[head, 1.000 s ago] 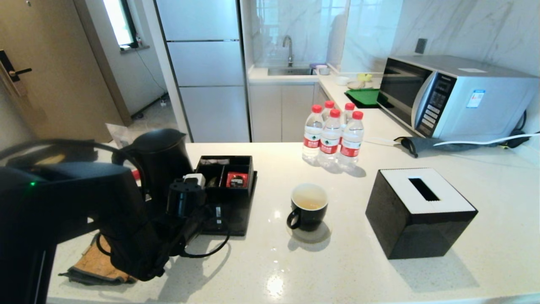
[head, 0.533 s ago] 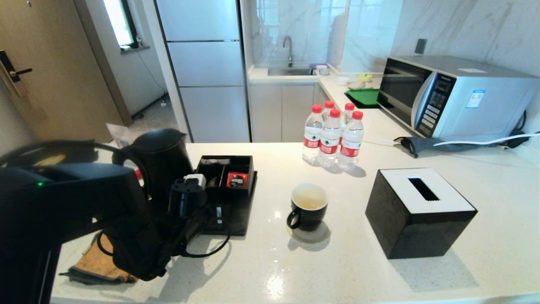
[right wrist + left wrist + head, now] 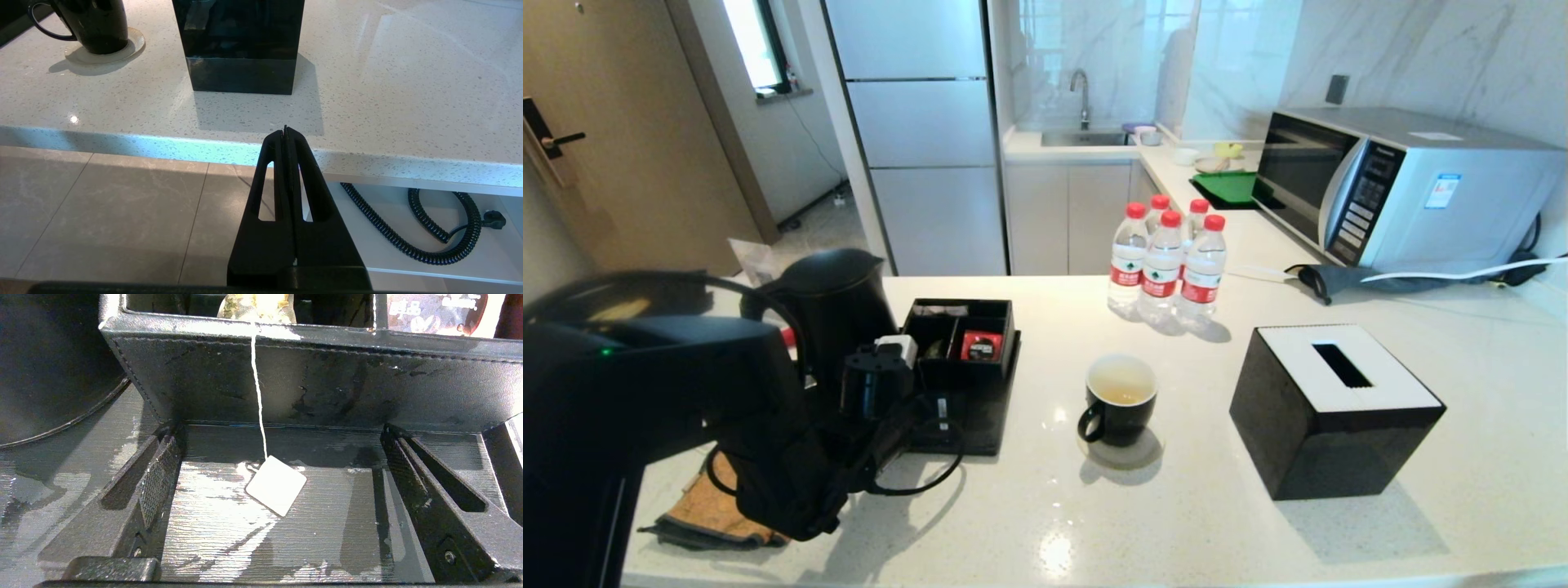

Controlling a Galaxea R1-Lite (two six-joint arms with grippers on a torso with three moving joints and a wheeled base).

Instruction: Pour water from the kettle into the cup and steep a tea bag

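The left gripper stands spread wide and empty over the black tray, one finger either side of the single white paper tag. From the tag one thin string climbs at twelve o'clock over the wall of the black organizer box to the one tea bag inside. One kettle stands at nine o'clock of the box. One cup, holding pale water, sits on a coaster at three o'clock, open counter around it. Five red-capped bottles cluster at one o'clock; one tissue box lies beyond the cup. The right gripper hangs pressed closed just beyond the counter's front edge.
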